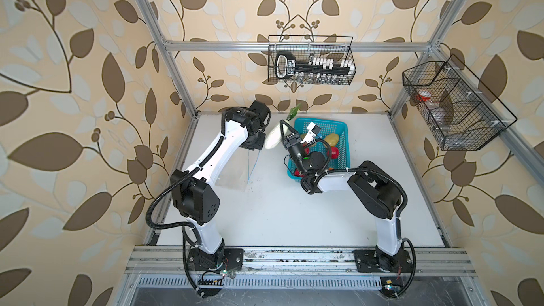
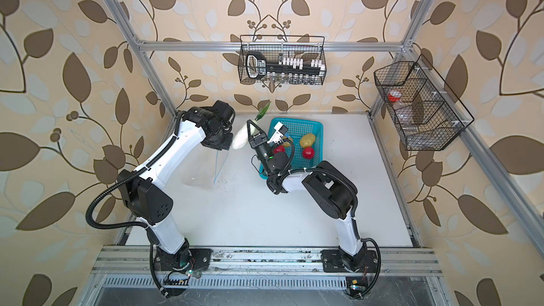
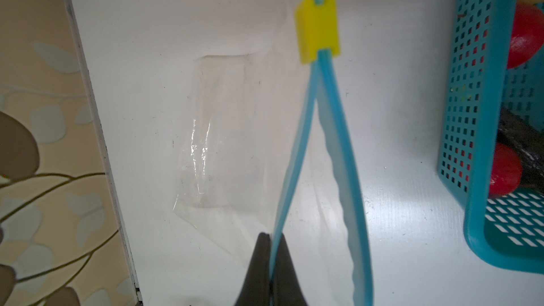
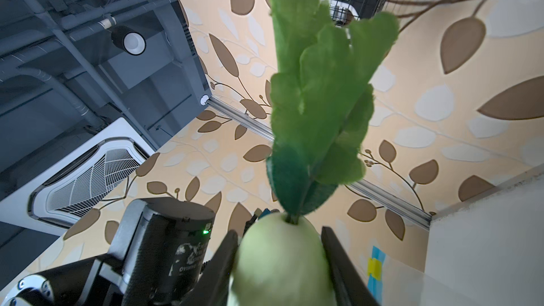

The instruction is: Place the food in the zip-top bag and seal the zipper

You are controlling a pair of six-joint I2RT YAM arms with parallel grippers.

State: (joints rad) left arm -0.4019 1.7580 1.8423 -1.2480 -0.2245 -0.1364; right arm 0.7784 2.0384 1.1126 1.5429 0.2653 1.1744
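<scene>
Closest to us, left gripper (image 3: pixel 272 241) is clamped on one lip of the zipper (image 3: pixel 295 148); the blue lips part between grip and yellow slider (image 3: pixel 318 27), mouth open; zip-top bag (image 1: pixel 232 178) hangs from that grip, lower edge on the table (image 1: pixel 279 216); right gripper (image 4: pixel 279 232) squeezes the white radish (image 4: pixel 279 269), green leafy piece (image 4: pixel 318 98) on top, aloft between left wrist and basket (image 1: pixel 326 128); we see potato (image 1: pixel 332 139) and tomato (image 1: pixel 334 152) in the basket.
</scene>
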